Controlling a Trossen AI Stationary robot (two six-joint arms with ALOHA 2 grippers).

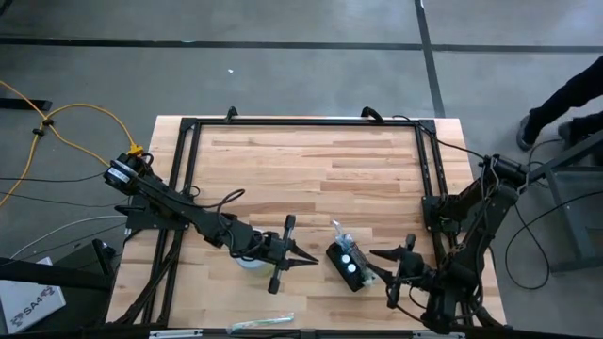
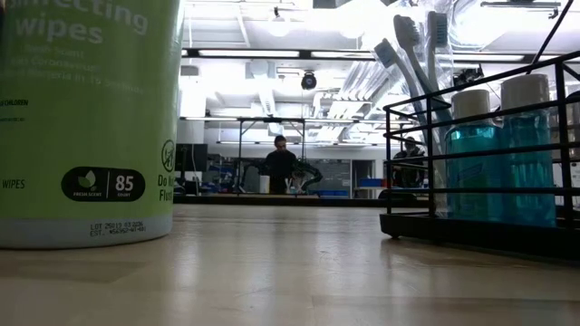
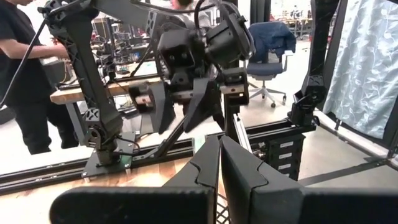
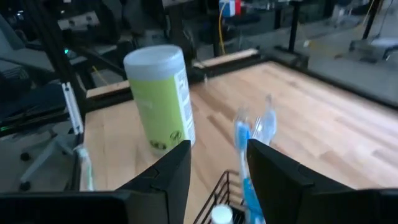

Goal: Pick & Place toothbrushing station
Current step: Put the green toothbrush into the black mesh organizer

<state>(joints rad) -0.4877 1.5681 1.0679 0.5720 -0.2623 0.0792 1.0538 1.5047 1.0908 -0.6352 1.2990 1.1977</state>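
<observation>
Toothbrushing station (image 1: 349, 267) sits on the wooden table (image 1: 311, 169), lower center-right of the high view, two white caps showing on top. Right gripper (image 1: 384, 256) is just right of it, fingers apart, not gripping; whether a fingertip touches the station is hard to tell. Left gripper (image 1: 303, 255) is lower center, fingers together, holding nothing, above what looks like the wipes canister (image 4: 160, 96). Toothbrushes (image 2: 412, 54) stand in the station.

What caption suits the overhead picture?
Right gripper open beside the toothbrushing station; left gripper shut nearby.
</observation>
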